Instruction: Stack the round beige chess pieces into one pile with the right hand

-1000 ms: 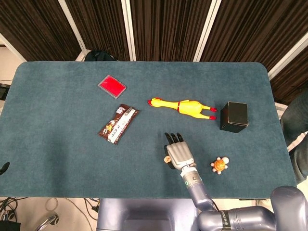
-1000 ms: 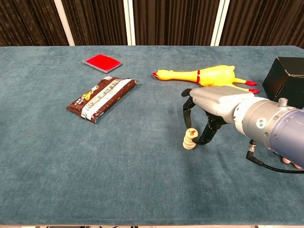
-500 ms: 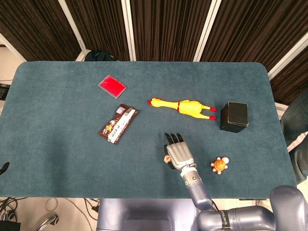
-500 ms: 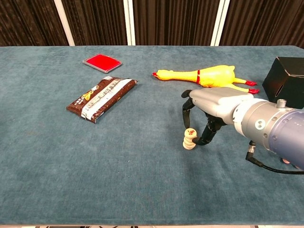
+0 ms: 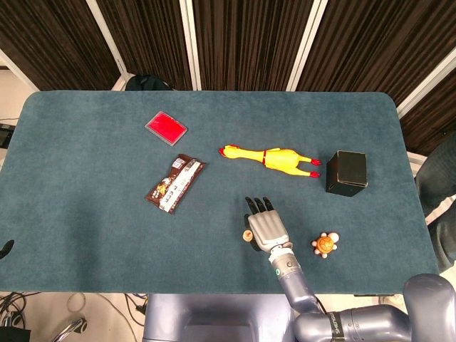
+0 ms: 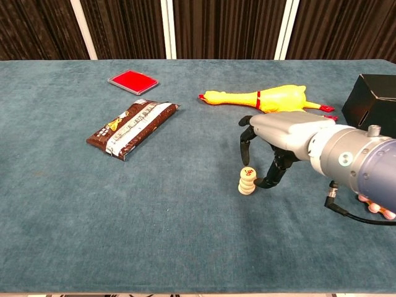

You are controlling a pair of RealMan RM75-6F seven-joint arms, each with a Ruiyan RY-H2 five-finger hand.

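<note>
Head view: high, steep downward, whole table (image 5: 85, 235). Chest view: low, forward, nearer; same tabletop.

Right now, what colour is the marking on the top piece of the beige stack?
Red, on the top round beige chess piece of the stack; clearest in the chest view.

Red case (image 5: 166, 127) toward table's (image 5: 85, 235) far-left; snack packet (image 5: 175, 183) nearer; rubber chicken (image 5: 269, 157) mid; black box (image 5: 347, 172) right edge; orange toy (image 5: 325, 244) near-right.

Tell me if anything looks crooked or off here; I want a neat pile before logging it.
The pile of beige chess pieces is slightly uneven: its discs are offset from one another instead of edge-aligned, though it stands upright. The right hand arches over it, fingers apart. Nothing else looks spilled or damaged.
</note>
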